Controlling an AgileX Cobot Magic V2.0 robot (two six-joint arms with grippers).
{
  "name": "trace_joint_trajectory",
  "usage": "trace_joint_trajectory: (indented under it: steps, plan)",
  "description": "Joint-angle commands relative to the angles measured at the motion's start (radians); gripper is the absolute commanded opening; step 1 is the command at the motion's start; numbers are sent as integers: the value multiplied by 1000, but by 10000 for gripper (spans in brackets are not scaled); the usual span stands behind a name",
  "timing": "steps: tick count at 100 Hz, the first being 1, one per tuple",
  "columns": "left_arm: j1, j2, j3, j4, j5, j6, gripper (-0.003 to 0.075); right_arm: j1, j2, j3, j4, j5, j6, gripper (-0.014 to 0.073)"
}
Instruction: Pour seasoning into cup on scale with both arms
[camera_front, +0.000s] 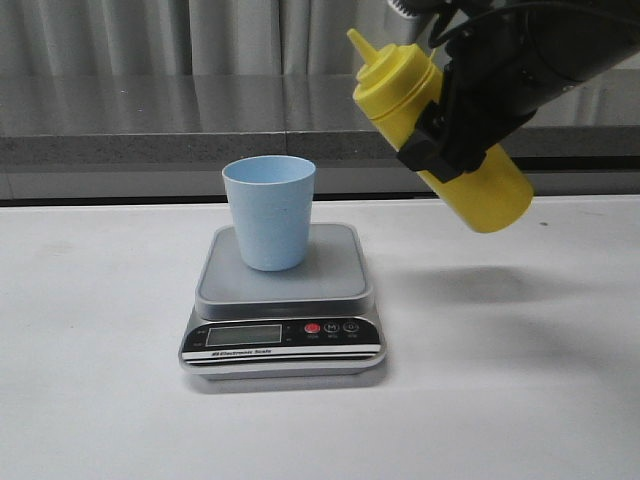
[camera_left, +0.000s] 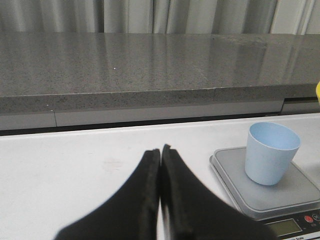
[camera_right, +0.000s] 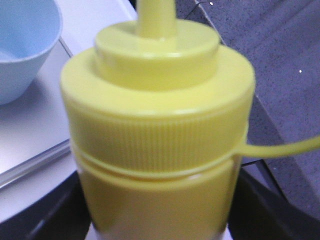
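1. Seasoning (camera_front: 440, 125) is lifted, tilted, nozzle short of the cup (camera_front: 269, 212); pouring seemingly not begun.
2. Cup stands on the scale (camera_front: 284, 300), apparently empty.
3. Right gripper (camera_front: 455, 125) clamps the bottle.
4. Left gripper (camera_left: 160, 155) is closed, holding nothing.

We take this for a robot test bench in a lab or demo room, not a lived-in kitchen. A plain white table (camera_front: 520, 400) carries only a digital kitchen scale (camera_front: 283, 300) with a light blue tumbler (camera_front: 269, 212) on its platform. Behind the table runs a long grey speckled stone-like ledge (camera_left: 150, 65), polished enough to reflect, and pale pleated curtains (camera_left: 125, 15) hang as a backdrop. A black robot arm (camera_front: 530, 60) reaching in above the table supports the lab reading.
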Motion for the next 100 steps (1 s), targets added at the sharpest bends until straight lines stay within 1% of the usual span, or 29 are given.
trace_joint_trajectory:
  steps: [1, 12, 35, 53, 68, 82, 100]
  plan:
    - [3, 6, -30, -11, -79, -7, -20, 25, -40, -73, -73, 40, -11, 232]
    - [3, 6, -30, -11, -79, -7, -20, 54, -22, -128, -142, 135, -11, 232]
    - [3, 6, -30, -11, -79, -7, -20, 121, 53, -223, -267, 275, -11, 232]
    - [3, 6, -30, -11, -79, -7, -20, 177, 103, -261, -420, 416, -11, 232]
    - [3, 6, -30, -11, -79, -7, -20, 211, 140, -284, -483, 514, -11, 232]
    - [3, 6, -30, -11, -79, -7, -20, 221, 147, -287, -532, 529, -11, 232]
    - [3, 6, -30, -11, -79, -7, -20, 221, 147, -287, -627, 529, -11, 232]
